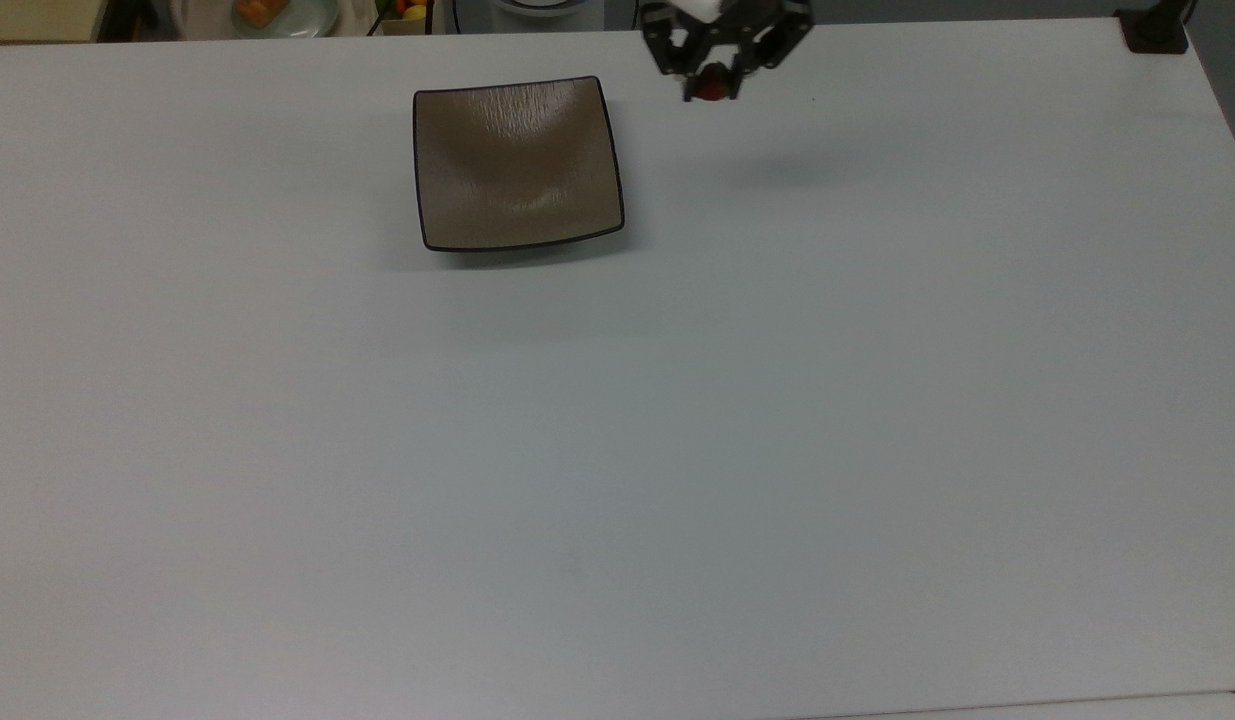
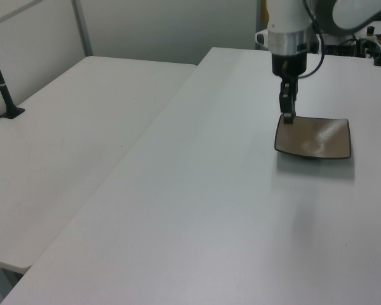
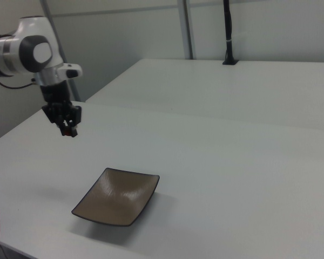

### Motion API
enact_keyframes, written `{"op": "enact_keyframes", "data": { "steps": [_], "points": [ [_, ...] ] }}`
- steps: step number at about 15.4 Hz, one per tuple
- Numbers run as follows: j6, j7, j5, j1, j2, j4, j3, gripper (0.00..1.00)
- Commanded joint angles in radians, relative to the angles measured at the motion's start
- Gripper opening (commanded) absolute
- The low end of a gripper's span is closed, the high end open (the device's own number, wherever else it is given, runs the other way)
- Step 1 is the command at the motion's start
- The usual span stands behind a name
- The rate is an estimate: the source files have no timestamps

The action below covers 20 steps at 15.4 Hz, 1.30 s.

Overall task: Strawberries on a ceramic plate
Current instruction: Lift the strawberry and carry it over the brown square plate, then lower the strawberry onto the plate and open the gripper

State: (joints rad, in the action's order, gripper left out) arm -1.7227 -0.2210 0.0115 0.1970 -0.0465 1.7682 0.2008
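A small red strawberry (image 1: 711,88) hangs in the air, with my gripper (image 1: 713,82) shut on it. In the top view it is to the right of the square tan-brown ceramic plate (image 1: 518,163), above the white table near its far edge. The right view shows my gripper (image 3: 68,129) and the strawberry (image 3: 69,131) raised well above the table, up and left of the ceramic plate (image 3: 117,195). In the left view my gripper (image 2: 288,115) points down just over the far left corner of the ceramic plate (image 2: 314,137), which holds nothing.
The white table (image 1: 617,450) spreads wide below and to the right of the plate in the top view. A round pale plate with orange food (image 1: 269,14) sits beyond the table's far edge. A second white table (image 2: 63,159) stands alongside.
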Motion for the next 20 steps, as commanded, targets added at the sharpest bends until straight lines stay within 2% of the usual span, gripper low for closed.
{"op": "enact_keyframes", "data": {
  "steps": [1,7,10,13,20],
  "points": [
    [0.076,0.173,-0.031,0.007,0.034,0.020,-0.098,0.21],
    [0.097,0.282,-0.030,0.002,0.008,0.054,-0.202,0.23],
    [0.080,0.316,-0.021,-0.016,-0.018,0.111,-0.216,0.24],
    [0.045,0.327,-0.018,-0.019,-0.090,0.131,-0.216,0.24],
    [-0.156,0.357,-0.015,-0.033,-0.104,0.281,-0.218,0.24]
  ]
}}
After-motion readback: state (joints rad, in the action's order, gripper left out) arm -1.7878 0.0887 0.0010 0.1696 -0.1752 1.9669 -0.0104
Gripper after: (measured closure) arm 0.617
